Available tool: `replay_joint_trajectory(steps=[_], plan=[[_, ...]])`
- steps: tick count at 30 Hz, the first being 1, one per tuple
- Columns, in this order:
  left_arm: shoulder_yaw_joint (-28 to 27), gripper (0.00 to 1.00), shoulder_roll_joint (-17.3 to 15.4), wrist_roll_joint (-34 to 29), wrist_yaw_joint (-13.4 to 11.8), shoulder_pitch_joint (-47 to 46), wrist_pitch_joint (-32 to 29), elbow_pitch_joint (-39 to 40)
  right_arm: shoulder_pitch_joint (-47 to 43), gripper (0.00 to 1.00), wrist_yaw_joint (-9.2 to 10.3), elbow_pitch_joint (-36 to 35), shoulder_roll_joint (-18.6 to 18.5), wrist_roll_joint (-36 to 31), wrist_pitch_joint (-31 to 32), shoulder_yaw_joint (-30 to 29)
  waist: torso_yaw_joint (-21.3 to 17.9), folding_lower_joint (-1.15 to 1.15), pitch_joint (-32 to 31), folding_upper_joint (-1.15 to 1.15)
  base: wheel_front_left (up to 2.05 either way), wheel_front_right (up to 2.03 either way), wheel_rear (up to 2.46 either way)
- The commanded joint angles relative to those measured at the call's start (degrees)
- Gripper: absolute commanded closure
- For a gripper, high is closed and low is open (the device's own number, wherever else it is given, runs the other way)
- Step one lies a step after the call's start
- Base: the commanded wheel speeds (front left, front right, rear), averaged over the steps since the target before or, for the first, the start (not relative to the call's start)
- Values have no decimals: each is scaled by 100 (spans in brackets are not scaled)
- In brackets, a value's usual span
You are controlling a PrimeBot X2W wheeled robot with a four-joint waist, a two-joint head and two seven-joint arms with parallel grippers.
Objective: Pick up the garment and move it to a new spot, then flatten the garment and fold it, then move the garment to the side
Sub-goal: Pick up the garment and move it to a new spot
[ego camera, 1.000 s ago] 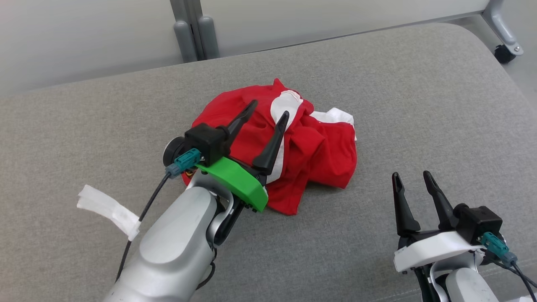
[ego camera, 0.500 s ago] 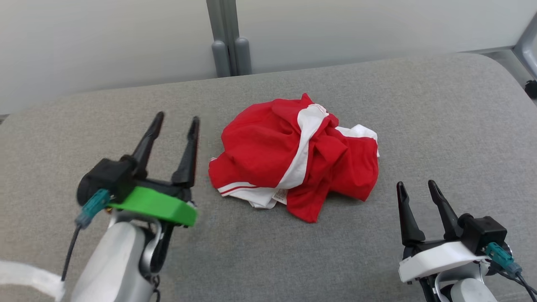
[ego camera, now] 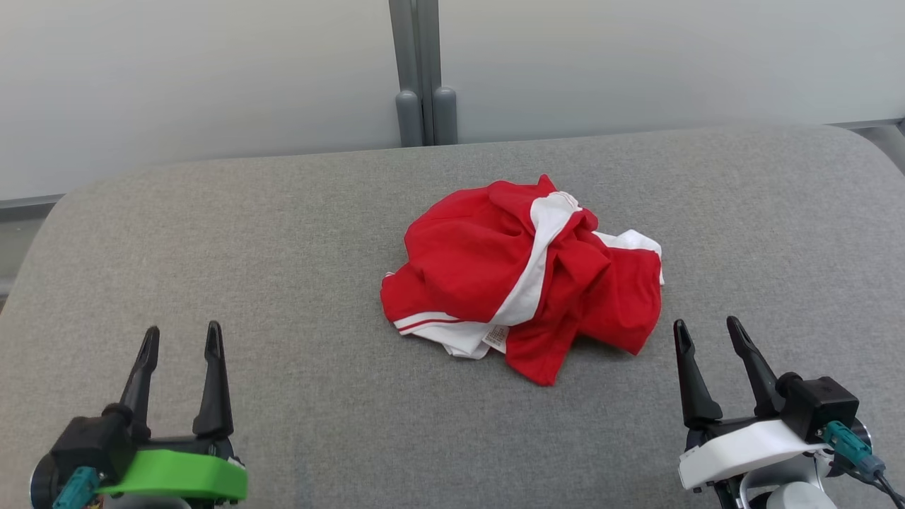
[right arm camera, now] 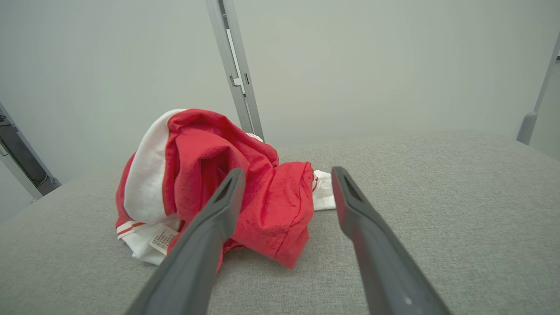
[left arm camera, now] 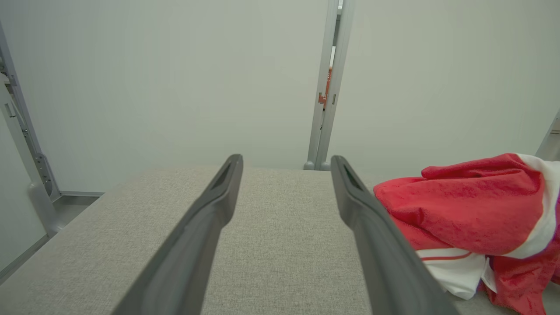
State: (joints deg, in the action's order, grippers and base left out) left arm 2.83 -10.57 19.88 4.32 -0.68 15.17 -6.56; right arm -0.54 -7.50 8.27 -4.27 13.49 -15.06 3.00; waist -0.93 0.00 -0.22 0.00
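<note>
The garment [ego camera: 523, 276], red with white bands, lies crumpled in a heap near the middle of the grey cushioned surface [ego camera: 283, 233]. It also lies at the right of the left wrist view [left arm camera: 477, 218] and left of centre in the right wrist view [right arm camera: 210, 188]. My left gripper [ego camera: 180, 336] stands open at the lower left, well apart from the heap, holding nothing. At the lower right my right gripper [ego camera: 707, 329] is open too, just short of the garment's right edge and not touching it.
A pale wall with a grey upright post [ego camera: 421, 85] runs behind the surface's far edge. The cushion's rounded left corner [ego camera: 49, 219] drops to the floor. Bare grey fabric lies on both sides of the heap.
My left gripper has drawn back from over the garment to the lower left, open and holding nothing, leaving the heap lying there. The camera view has shifted. The right gripper has hardly moved.
</note>
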Motion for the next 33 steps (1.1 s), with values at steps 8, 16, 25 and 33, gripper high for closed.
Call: replay_joint_trajectory(steps=[8,16,25,33], plan=[[-97,0,156,-373,173,434,-3,-252,-81,0,1,-14,-64,37,9,-7,15,0,-50,0,0,0,0],[71,0,272,-474,264,117,-3,-317,-29,0,2,-32,-72,28,33,24,-40,0,-7,0,0,0,0],[672,0,371,-464,315,-673,-3,-423,97,0,2,-17,-79,37,36,66,-290,0,160,0,0,0,0],[2023,0,324,-230,320,-1732,-3,-857,254,0,2,25,-29,68,10,96,-660,0,441,0,0,0,0]])
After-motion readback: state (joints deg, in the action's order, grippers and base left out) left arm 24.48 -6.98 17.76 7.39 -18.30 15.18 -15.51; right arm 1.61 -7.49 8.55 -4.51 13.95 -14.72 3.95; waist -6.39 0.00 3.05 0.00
